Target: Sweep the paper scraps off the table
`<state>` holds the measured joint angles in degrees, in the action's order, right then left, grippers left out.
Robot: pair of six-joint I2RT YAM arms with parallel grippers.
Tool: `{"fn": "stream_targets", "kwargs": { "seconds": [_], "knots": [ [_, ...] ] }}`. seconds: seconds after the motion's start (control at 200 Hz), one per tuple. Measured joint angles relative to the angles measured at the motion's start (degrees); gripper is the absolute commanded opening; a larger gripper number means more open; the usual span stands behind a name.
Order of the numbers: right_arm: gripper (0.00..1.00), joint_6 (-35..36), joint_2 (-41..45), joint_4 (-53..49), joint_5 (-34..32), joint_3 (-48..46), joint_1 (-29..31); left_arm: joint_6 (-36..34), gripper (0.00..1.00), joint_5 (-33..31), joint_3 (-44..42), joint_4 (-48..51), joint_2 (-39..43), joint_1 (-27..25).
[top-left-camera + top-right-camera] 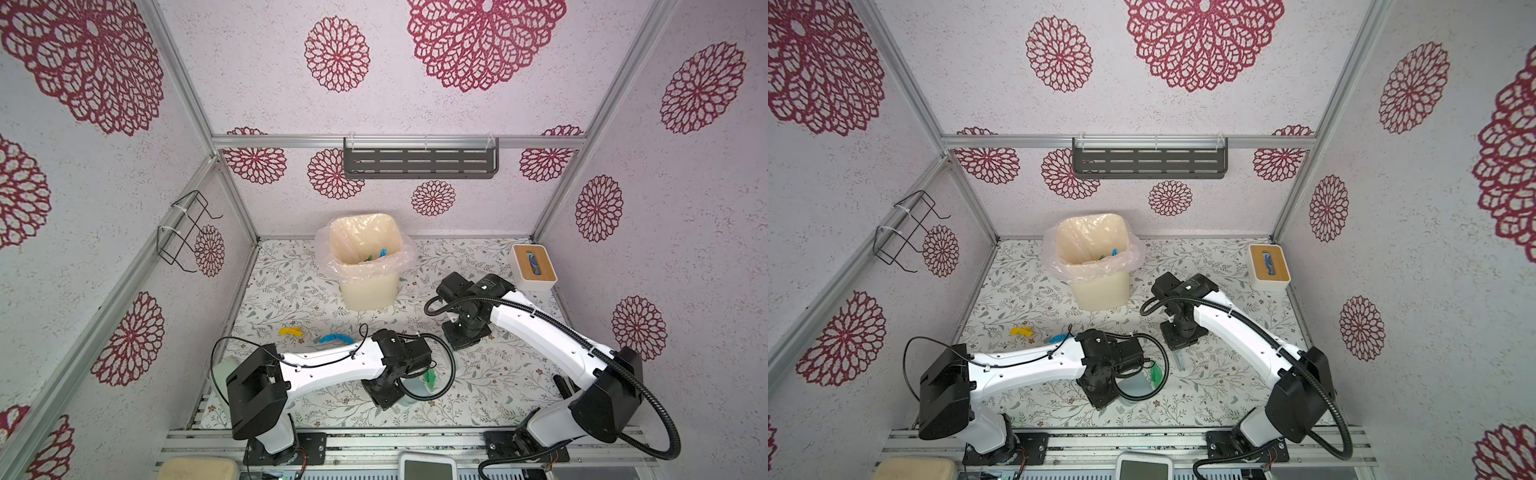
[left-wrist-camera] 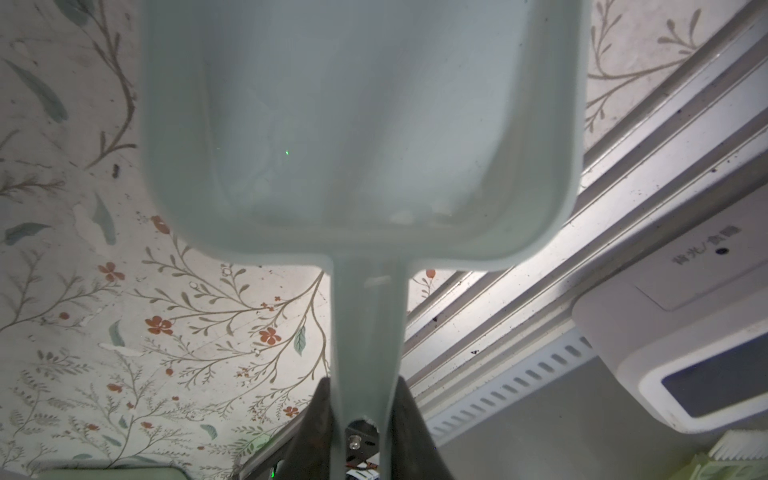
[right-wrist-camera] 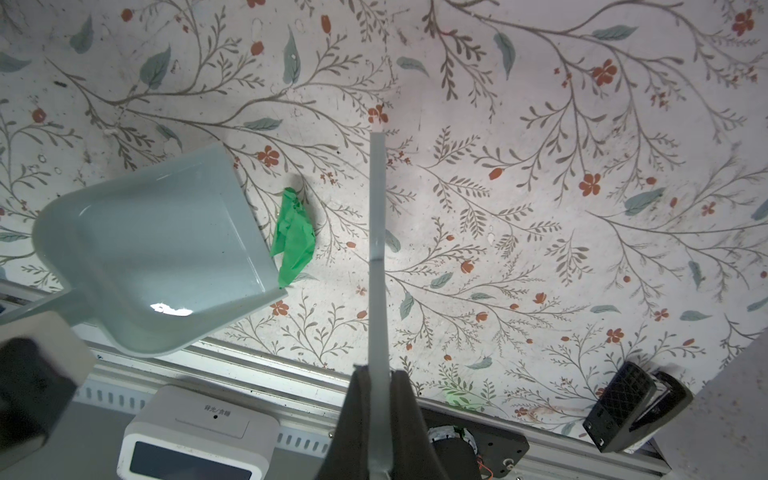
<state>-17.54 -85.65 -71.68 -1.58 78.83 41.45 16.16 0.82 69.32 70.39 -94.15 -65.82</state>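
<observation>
Two arms are out over the table (image 1: pixel 498 374), a big flat sheet of leafy print that looks smooth, so I'd expect paper to slide on it rather than snag. The left arm (image 1: pixel 332 365) lies low, forearm stretched toward the middle, wrist doubled back toward the front rail. The right arm (image 1: pixel 540 328) comes in higher, elbow up, wrist tipped down not far from the bin (image 1: pixel 365 291).

The left gripper (image 2: pixel 363 382) is clamped on the handle of the dustpan (image 2: pixel 357 124), with the pan's open lip seemingly down at the table. The right gripper (image 3: pixel 380 374) is pinched tight on a thin pale bar (image 3: pixel 377 208) seen edge on. It's likely the brush, though no bristles show.

Now the small stuff. The green scrap (image 3: pixel 293 237) sits right at the dustpan's lip, touching it as far as I can tell. The yellow scrap (image 1: pixel 289 331) and blue scrap (image 1: pixel 334 338) lie well apart from the pan, between the left forearm and the bin, and coloured bits (image 1: pixel 378 254) show inside the bin.

These scraps look feather-light, soft and crumpled, so there's nothing to grip. My call is to nudge them from the side away from the pan, with the bar kept low and slow. A quick flick could send them skittering, and a lifted lip would let them slip underneath.
</observation>
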Motion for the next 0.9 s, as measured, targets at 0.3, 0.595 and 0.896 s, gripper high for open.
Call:
{"fn": "stream_targets", "kwargs": {
  "seconds": [0.3,0.595,0.896],
  "knots": [
    [0.0,-0.2,-1.6,1.5,3.9,0.0,3.2,-0.5,0.0,1.3,-0.9,-1.3,-0.4,0.7],
    [0.0,-4.1,-1.6,7.1,12.1,0.3,6.7,-1.2,0.0,1.5,-0.9,-2.2,-0.9,0.9],
    [0.0,-8.0,1.2,8.0,13.3,0.3,6.8,-1.1,0.0,1.2,-1.3,-3.9,0.0,0.9]
  ]
}}
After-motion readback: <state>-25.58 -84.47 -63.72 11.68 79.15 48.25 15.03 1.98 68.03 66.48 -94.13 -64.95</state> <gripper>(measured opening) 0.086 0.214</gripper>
